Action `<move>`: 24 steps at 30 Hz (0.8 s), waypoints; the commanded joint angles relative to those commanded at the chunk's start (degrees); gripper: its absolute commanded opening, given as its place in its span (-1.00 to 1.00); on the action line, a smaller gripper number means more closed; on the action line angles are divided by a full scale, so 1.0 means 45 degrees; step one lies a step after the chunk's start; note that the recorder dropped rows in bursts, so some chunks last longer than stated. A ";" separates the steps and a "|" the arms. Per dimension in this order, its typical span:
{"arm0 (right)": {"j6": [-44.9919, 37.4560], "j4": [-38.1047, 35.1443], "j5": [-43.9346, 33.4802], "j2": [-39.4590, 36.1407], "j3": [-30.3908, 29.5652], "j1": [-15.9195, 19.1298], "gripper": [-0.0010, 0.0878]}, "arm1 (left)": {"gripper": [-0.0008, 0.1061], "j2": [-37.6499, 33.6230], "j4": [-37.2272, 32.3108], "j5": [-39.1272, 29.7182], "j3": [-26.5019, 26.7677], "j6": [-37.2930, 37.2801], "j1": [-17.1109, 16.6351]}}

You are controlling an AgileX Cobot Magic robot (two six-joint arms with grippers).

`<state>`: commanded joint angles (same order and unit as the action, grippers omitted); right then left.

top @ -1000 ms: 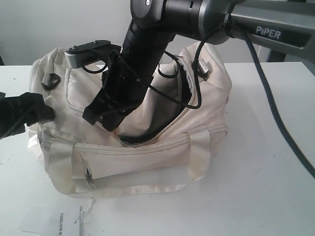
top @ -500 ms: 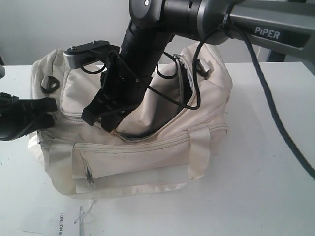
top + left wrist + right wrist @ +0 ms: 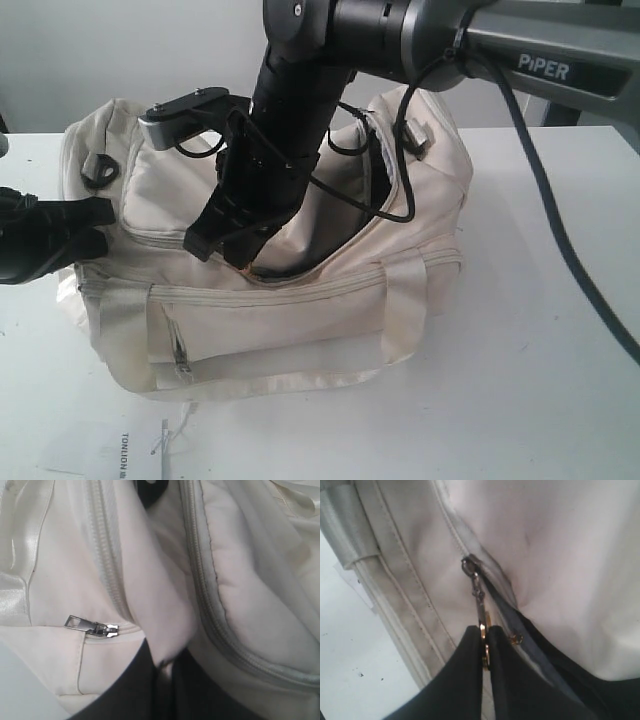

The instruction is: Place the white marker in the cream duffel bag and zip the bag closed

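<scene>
1. The cream duffel bag point(image 3: 300, 320) stands on the white table point(image 3: 540, 330). In the exterior view its bulk covers part of the table's far edge, and its front pocket faces the near edge.
2. The right gripper point(image 3: 484, 639) comes down from above onto the top of the bag, at the front run of the main zip. Its two fingers are pressed together on the metal zipper pull point(image 3: 479, 599) (a glint of gold-coloured metal shows at the pinch). The pull runs as a short link up to the slider point(image 3: 468, 564), which sits just clear of the fingertips.
3. Beyond the slider, away from the fingers, the zip teeth are joined. On the fingers' side the track gapes dark. In the exterior view this opening point(image 3: 300, 265) runs under the curved top flap point(image 3: 335, 215) toward the bag's right end, so the bag is not yet zipped.
4. The left gripper point(image 3: 161, 675) is at the bag's left end, on the side toward the table's left edge. Its fingers are closed on a fold of the cream fabric, which comes down between them. A silver zip pull point(image 3: 82, 625) lies flat on the bag near one finger, apart from it.
5. The white marker shows in no view, so whether it lies inside the bag cannot be told. Neither pair of fingers has it: one grips the pull, the other grips fabric.
6. A printed sheet point(image 3: 122, 452) lies flat at the table's near edge, in front of the bag's left end.
</scene>
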<state>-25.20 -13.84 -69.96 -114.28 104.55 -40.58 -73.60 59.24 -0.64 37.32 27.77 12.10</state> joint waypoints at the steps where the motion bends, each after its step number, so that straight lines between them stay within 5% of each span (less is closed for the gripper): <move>1: 0.0000 0.0063 0.0000 0.0000 0.0000 0.0000 -0.98 | -0.98 0.0000 0.0000 0.0027 0.0000 0.0000 0.0000; 24: 0.0768 0.1154 0.0000 0.0653 0.0000 0.0025 -0.98 | -0.98 0.0000 0.0000 0.0211 0.0000 0.0000 0.0000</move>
<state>-21.75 -8.64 -69.96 -111.34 104.55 -40.47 -73.60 59.24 0.31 37.32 27.77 12.10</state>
